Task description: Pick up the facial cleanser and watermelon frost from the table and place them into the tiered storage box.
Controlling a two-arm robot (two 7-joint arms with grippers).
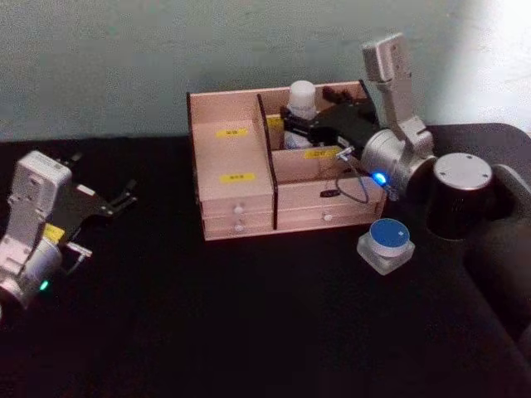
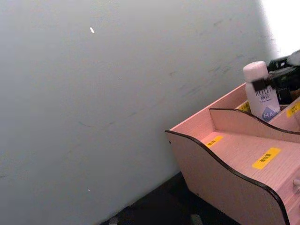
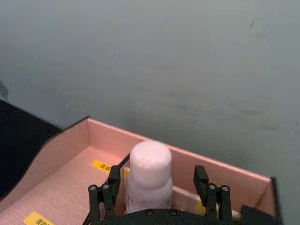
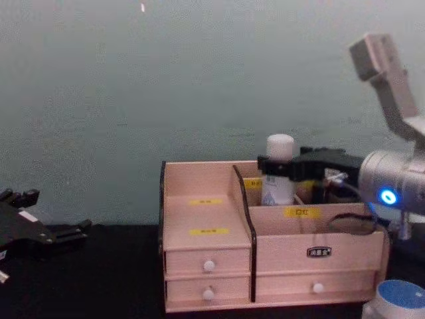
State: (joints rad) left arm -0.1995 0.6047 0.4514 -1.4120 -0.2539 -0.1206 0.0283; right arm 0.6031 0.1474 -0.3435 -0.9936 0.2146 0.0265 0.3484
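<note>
- Underneath, a black table (image 1: 249, 332) spans the whole scene, with a plain pale grey-green wall (image 1: 166, 50) close behind it
- Far left, the left gripper (image 1: 126, 192) lies low over the table, well apart from everything else, its fingers spread and holding nothing
- Centre, the tiered storage box (image 1: 235, 153) stands near the wall, with its yellow labels and white-knobbed drawers facing the robot
- Just right of the dark middle divider, the facial cleanser (image 1: 301, 98) stands upright in a rear compartment, its cap rising above the box's back wall
- The right gripper (image 3: 154, 185) reaches in from the right with a finger on each side of that bottle; the jaws are parted, and a gap shows between one finger and the bottle
- Right of the box, the watermelon frost (image 1: 387, 240) sits on the table near the front corner, blue lid up
</note>
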